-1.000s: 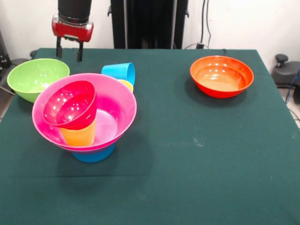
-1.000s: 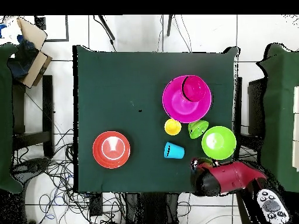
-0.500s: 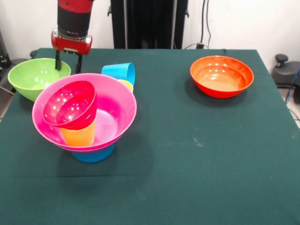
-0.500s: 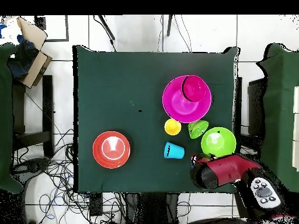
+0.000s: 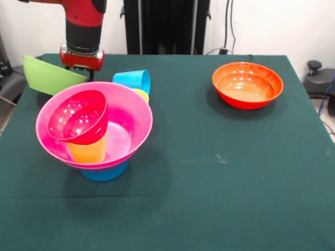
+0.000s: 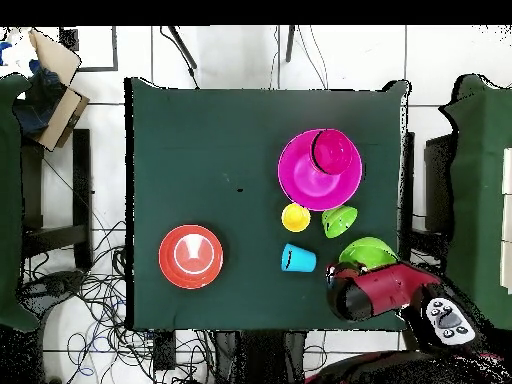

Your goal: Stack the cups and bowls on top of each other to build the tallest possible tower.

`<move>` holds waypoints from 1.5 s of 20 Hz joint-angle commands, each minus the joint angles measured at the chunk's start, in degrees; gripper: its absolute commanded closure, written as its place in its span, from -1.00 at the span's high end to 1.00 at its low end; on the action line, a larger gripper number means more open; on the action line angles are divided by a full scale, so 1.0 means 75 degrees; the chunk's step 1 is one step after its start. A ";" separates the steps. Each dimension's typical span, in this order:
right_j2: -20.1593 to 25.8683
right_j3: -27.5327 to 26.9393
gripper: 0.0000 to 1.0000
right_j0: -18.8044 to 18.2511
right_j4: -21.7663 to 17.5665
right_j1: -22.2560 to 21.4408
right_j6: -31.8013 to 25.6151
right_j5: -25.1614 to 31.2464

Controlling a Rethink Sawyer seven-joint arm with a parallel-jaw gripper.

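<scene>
Since a second ago, the big lime green bowl [image 5: 49, 77] has gone from sitting level on the table to standing tipped steeply, its far rim pushed down under the gripper [image 5: 82, 69], which has come down from above the table's edge onto that rim. The red and black arm [image 6: 385, 290] now covers part of this bowl in the overhead view, where only a green crescent [image 6: 366, 248] shows.

Gripper state: its fingers are partly hidden behind the bowl's rim and the pink bowl, but they are open, not clamped on the bowl (the tilt suggests contact, nothing more).

Tower: the big pink bowl [image 5: 131, 117] sits on a mid blue bowl [image 5: 104, 172], of which only the lower part shows beneath it. Inside the pink bowl an orange-yellow cup [image 5: 90, 149] stands, with the small red bowl [image 5: 78, 116] tilted on top of it, leaning toward the pink bowl's wall.

Other items, placed against the pink bowl in the front view:
- sky blue cup [image 5: 133, 81], lying on its side just behind the pink bowl;
- pale yellow cup [image 5: 141, 94], touching or nearly touching the pink bowl's rim, mostly hidden;
- small green bowl [image 6: 340, 219], seen only in the overhead view, just beside the pink bowl [image 6: 300, 180];
- orange bowl [image 5: 247, 84], upright, well apart from the pink bowl.

All rest on the green tablecloth [image 5: 235, 172].
</scene>
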 commanded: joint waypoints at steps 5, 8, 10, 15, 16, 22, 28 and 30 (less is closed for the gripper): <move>0.0677 -0.0457 -1.00 -0.0266 -0.0210 0.0552 -0.0739 0.0119; 0.0612 -0.0457 -1.00 -0.0179 -0.0129 0.0555 -0.0537 0.0123; 0.0471 -0.0449 -1.00 -0.0006 -0.0030 0.0522 -0.0283 0.0189; 0.1199 0.0460 -1.00 -0.0813 0.1635 0.0108 -0.0925 0.1752; 0.1356 0.0654 -1.00 -0.0955 0.1998 -0.0029 -0.1068 0.2090; 0.1982 0.1294 -1.00 -0.1412 0.3269 -0.0387 -0.1157 0.2839; 0.2348 0.1667 -1.00 -0.1474 0.4441 -0.1128 -0.0958 0.3873; 0.2568 0.1856 -1.00 -0.1556 0.4971 -0.1480 -0.0977 0.4358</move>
